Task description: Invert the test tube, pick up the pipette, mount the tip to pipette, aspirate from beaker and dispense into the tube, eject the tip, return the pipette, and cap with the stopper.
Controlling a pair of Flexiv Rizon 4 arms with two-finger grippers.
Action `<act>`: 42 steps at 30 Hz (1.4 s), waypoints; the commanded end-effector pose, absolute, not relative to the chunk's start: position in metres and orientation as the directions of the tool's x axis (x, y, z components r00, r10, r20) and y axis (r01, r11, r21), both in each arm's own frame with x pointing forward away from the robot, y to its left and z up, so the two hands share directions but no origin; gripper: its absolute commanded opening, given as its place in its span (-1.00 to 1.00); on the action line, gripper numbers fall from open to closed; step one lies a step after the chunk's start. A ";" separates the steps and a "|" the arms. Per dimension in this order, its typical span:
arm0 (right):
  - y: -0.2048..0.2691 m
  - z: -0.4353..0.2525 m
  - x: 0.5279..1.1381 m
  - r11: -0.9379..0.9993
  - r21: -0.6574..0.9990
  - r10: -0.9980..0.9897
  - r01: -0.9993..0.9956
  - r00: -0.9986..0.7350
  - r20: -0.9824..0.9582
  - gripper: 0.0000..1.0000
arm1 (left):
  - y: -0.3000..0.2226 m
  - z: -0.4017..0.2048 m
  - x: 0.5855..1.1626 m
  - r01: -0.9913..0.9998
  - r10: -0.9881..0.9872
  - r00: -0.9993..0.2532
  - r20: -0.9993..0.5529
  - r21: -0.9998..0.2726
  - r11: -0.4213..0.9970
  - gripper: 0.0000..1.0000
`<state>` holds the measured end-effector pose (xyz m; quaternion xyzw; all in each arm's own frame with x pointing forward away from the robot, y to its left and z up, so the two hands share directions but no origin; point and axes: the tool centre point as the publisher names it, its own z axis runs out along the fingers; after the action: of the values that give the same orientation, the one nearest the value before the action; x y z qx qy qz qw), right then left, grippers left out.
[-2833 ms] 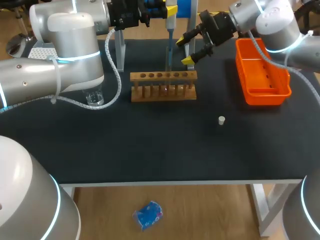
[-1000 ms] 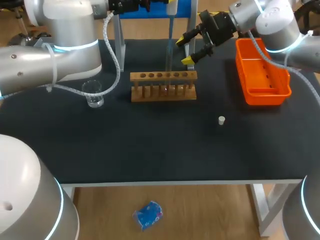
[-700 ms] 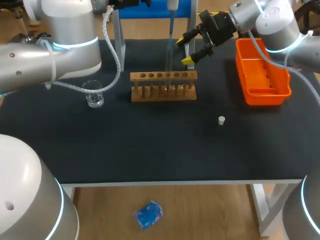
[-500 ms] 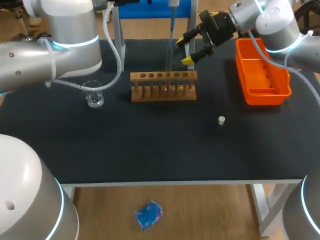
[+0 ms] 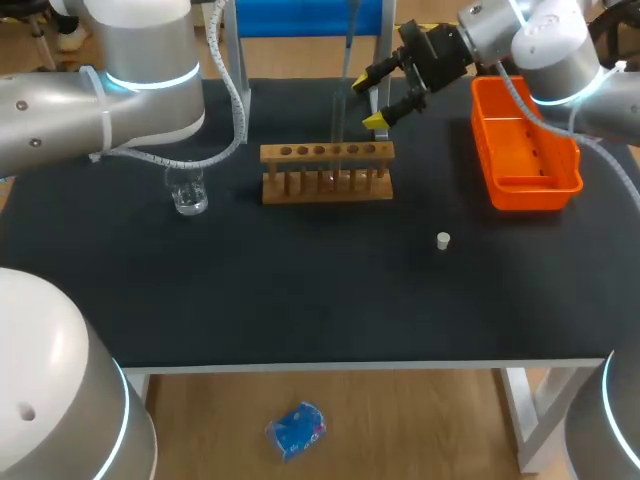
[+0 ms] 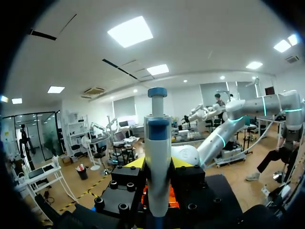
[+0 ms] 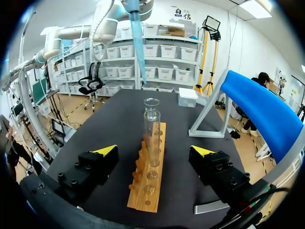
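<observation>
Black table — orange bin beside wooden rack, stopper apart.

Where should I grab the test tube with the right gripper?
Take the test tube on the bare glass above the rack, coming in level from the side with the right gripper: it stands upright, its lower end seated in the rack.
</observation>
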<state>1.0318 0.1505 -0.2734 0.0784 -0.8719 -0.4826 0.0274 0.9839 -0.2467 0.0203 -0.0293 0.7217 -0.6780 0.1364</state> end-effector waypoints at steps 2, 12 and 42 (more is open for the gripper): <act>0.134 -0.261 1.026 0.523 0.845 -0.129 -0.108 -0.991 -0.047 1.00 | -0.252 0.039 0.958 0.137 -0.221 -0.962 -0.159 -0.985 0.109 -1.00; 0.103 -0.236 0.972 0.406 0.909 -0.075 -0.095 -0.995 -0.070 1.00 | -0.266 0.049 0.894 0.169 -0.154 -0.970 -0.187 -0.978 0.118 -1.00; 0.088 -0.207 0.830 0.107 0.989 -0.123 -0.104 -0.988 -0.091 1.00 | -0.268 -0.051 0.810 0.043 -0.209 -0.977 -0.038 -0.999 -0.021 -1.00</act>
<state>0.8361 0.0893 -0.2085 0.0866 -0.7422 -0.6643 0.0194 0.8122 -0.2665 -0.0491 -0.0567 0.7127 -0.6945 0.0808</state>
